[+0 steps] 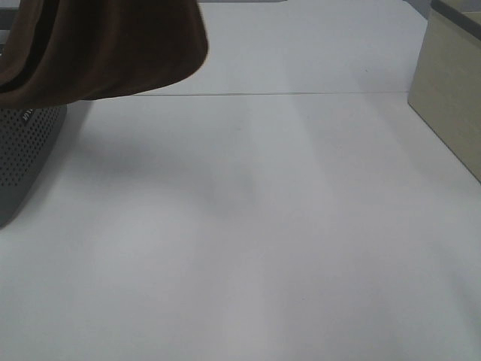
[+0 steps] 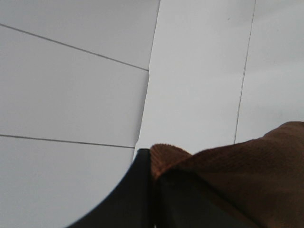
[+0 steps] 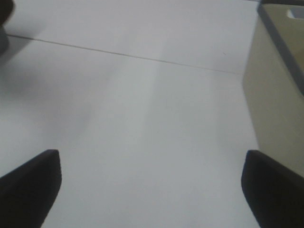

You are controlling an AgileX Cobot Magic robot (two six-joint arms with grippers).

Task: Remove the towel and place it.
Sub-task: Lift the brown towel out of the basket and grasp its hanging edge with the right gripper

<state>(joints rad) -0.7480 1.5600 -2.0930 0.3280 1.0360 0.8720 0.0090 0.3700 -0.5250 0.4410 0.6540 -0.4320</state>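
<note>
Towel (image 1: pixel 105 45), dark brown: edge fold pinched in left pincer (image 2: pixel 153 159), bulk hanging below it near a perforated bin (image 1: pixel 22 150); right pincer (image 3: pixel 152 159) spread wide, empty; risk: shallow bite slips, or cloth snags on bin.

The towel (image 2: pixel 247 166) pinched in my left jaws is brown cloth with a soft, finely ribbed nap, the table (image 1: pixel 263 226) under my right jaws is smooth matt white, and my fingers (image 3: pixel 28 187) look matt black.
</note>
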